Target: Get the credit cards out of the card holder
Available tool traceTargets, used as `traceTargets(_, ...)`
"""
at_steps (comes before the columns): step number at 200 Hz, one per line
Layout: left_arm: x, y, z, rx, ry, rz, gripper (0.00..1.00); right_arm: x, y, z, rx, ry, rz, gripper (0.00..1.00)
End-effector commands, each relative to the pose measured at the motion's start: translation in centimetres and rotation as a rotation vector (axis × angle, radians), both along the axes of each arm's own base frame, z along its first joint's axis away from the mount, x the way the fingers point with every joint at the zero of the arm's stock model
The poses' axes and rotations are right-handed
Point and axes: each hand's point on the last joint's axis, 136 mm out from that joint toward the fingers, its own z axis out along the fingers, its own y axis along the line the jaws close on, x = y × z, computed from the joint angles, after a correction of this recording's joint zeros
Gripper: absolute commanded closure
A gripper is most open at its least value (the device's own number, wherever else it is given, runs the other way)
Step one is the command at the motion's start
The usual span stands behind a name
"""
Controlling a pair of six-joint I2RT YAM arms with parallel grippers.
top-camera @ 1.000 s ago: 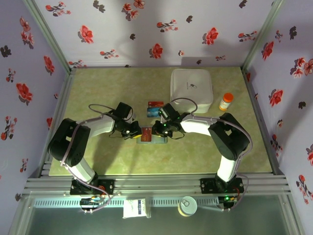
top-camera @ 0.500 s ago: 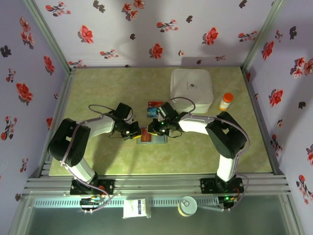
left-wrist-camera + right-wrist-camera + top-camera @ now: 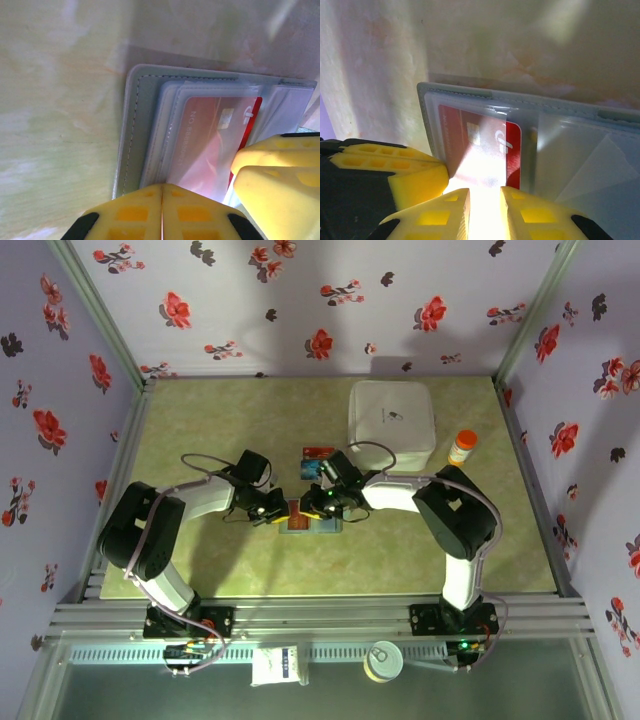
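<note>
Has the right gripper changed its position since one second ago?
Yes. Seen from above, the right gripper has shifted slightly to the left, farther from the white box, which has stayed in place.

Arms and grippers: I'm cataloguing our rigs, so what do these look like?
The left arm and right arm are white tubes with bulky black joints and thin looping cables. The left gripper and right gripper have chunky yellow fingers with moulded square recesses.

One card (image 3: 485, 145) in the card holder (image 3: 465, 92) — loose cards (image 3: 318, 452) behind it.
</note>
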Motion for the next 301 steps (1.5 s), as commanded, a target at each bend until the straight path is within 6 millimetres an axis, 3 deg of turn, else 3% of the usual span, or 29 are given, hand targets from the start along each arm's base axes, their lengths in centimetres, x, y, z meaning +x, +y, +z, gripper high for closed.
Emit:
traceTargets(1,-0.8,1.0,-0.8,0.038,0.025,0.001,0.92,0.1,1.2,0.7,0.034,0.006,0.011,0.76)
traceTargets(49,-0.8,1.0,-0.6,0.039,0.021,0.002,0.92,-0.1,1.4,0.4,0.028,0.017,0.019,0.75)
traceTargets(123,-0.9,1.1,-0.6,0.044,0.023,0.003,0.92,-0.4,-2.0,-0.5,-0.181,-0.018,0.027,0.74)
traceTargets(184,-0.8,1.0,-0.2,0.035,0.017,0.008,0.92,-0.2,-1.1,1.0,-0.132,-0.046,0.045,0.74)
traceTargets(214,-0.1,0.5,1.4,0.015,-0.014,0.006,0.92,-0.2,-1.0,2.3,-0.095,-0.066,0.033,0.74)
traceTargets(250,0.5,-0.5,2.8,-0.005,-0.039,-0.014,0.92,-0.2,-1.5,2.3,-0.117,-0.068,0.021,0.74)
traceTargets(301,0.1,-1.0,1.5,0.008,-0.013,-0.037,0.93,-0.2,-1.7,1.5,-0.143,-0.051,0.020,0.74)
